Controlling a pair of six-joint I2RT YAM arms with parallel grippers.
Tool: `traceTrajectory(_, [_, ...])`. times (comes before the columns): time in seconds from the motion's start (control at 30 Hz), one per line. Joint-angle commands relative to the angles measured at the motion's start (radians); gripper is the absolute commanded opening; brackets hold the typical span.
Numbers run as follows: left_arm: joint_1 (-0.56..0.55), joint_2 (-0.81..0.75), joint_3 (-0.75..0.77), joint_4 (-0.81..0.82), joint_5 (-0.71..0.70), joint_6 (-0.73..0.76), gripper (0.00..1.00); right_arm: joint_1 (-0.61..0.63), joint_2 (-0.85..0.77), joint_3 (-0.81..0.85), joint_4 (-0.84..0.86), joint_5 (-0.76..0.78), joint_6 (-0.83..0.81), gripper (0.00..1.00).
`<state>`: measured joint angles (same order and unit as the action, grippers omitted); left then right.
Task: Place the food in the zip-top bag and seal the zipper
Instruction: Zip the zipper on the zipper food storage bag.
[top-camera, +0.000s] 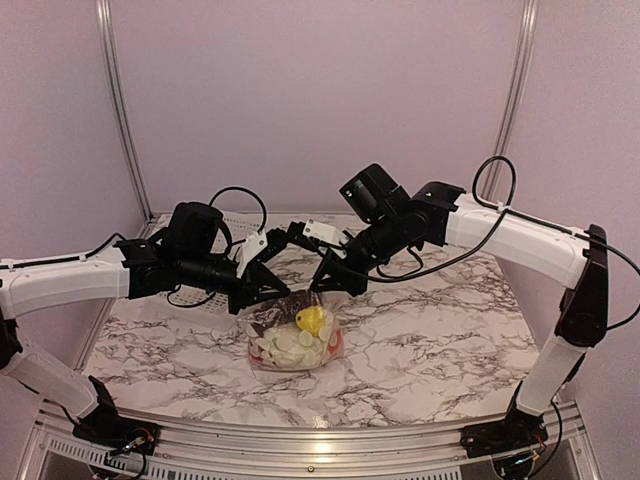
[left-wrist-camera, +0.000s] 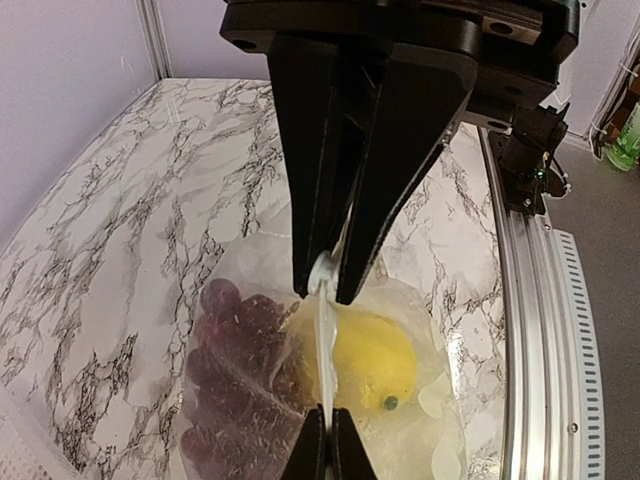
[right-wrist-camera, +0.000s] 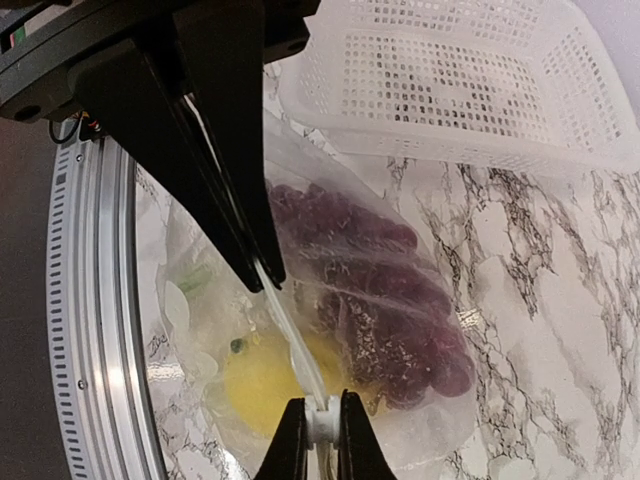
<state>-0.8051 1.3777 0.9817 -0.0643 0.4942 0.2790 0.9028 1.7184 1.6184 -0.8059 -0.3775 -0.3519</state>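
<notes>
The clear zip-top bag (top-camera: 272, 322) hangs between both grippers with its bottom on the marble table (top-camera: 450, 330). Inside it show a yellow piece (top-camera: 311, 320), round white slices (top-camera: 285, 348) and the dark purple grape bunch (left-wrist-camera: 240, 370). The other food is not clearly visible. My right gripper is shut on one end of the pale zipper (left-wrist-camera: 325, 350), at a white end piece. My left gripper is shut on the same zipper (right-wrist-camera: 295, 345) a short way along. The strip runs straight between them, over the yellow piece (right-wrist-camera: 255, 385) and grapes (right-wrist-camera: 380, 290).
The white perforated basket (right-wrist-camera: 450, 80) stands at the back of the table, behind the bag and to its left, and also shows behind the left arm in the top view (top-camera: 236, 222). The metal table rail (left-wrist-camera: 525, 330) runs along the near edge.
</notes>
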Motion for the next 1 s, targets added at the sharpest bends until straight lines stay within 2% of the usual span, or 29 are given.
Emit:
traceTrajectory(0.0, [0.011,0.001,0.022,-0.009,0.031,0.004,0.0,-0.015,-0.023,0.012,0.002,0.002,-0.027,0.03])
traceTrajectory(0.47, [0.066,-0.031,0.002,-0.077,-0.003,0.055,0.0,-0.109,-0.171,-0.123,-0.003,0.062,-0.057,0.05])
traceTrajectory(0.73, [0.066,-0.023,0.009,-0.066,-0.001,0.046,0.0,-0.112,-0.175,-0.138,-0.005,0.065,-0.06,0.07])
traceTrajectory(0.97, [0.066,-0.032,0.008,-0.077,-0.016,0.061,0.0,-0.114,-0.218,-0.166,-0.018,0.14,-0.083,0.08])
